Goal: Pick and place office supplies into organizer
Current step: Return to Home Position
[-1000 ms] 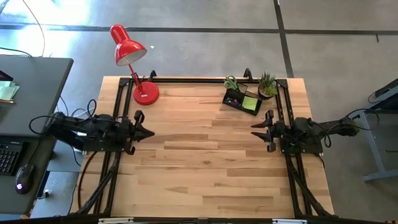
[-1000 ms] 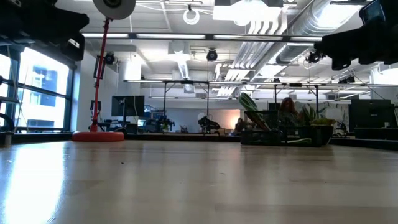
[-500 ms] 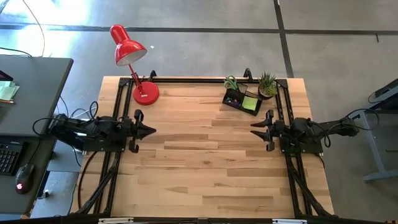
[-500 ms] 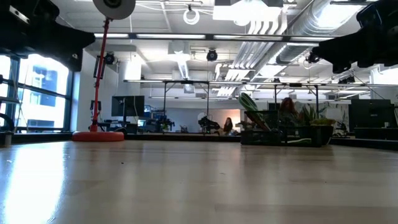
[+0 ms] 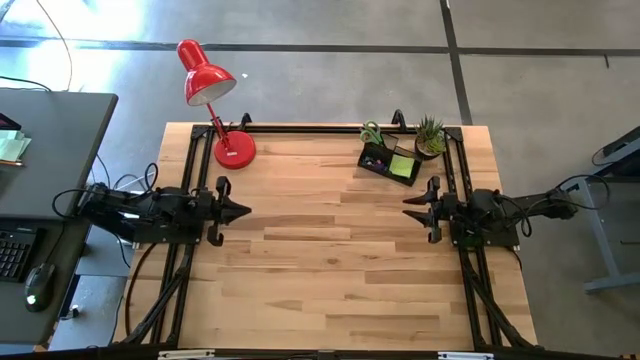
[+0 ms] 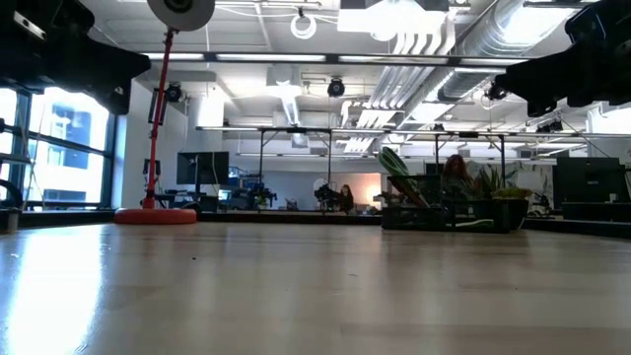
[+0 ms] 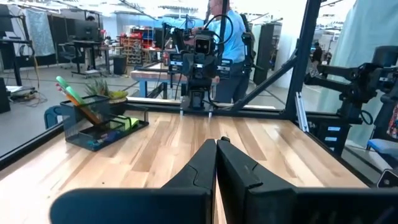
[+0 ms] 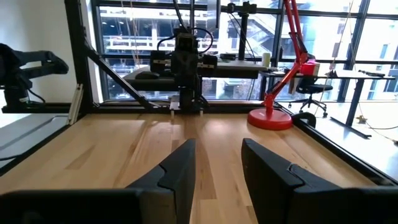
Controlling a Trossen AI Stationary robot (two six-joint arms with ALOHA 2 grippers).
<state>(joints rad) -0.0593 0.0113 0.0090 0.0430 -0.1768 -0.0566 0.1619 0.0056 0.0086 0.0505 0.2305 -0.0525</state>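
The black wire-mesh organizer (image 5: 390,163) stands on the table at the far right, beside the small potted plant (image 5: 430,135). Green-handled scissors (image 5: 372,133) stick up out of it, and the yellow-green sticky-note block (image 5: 404,166) lies in one compartment. The organizer also shows in the left wrist view (image 7: 99,127) and the low view (image 6: 444,212). My left gripper (image 5: 240,211) hovers at the table's left edge, shut and empty (image 7: 216,142). My right gripper (image 5: 408,205) hovers at the right edge, open and empty (image 8: 217,142), a little nearer than the organizer.
A red desk lamp (image 5: 210,90) stands with its round base (image 5: 236,150) on the far left corner. A black frame rail (image 5: 300,128) runs along the far edge. The bare wooden tabletop (image 5: 320,250) lies between the two grippers. A person moves in the room beyond the table.
My left gripper has dipped slightly and still points straight across the table. The organizer and its contents have stayed where they were.
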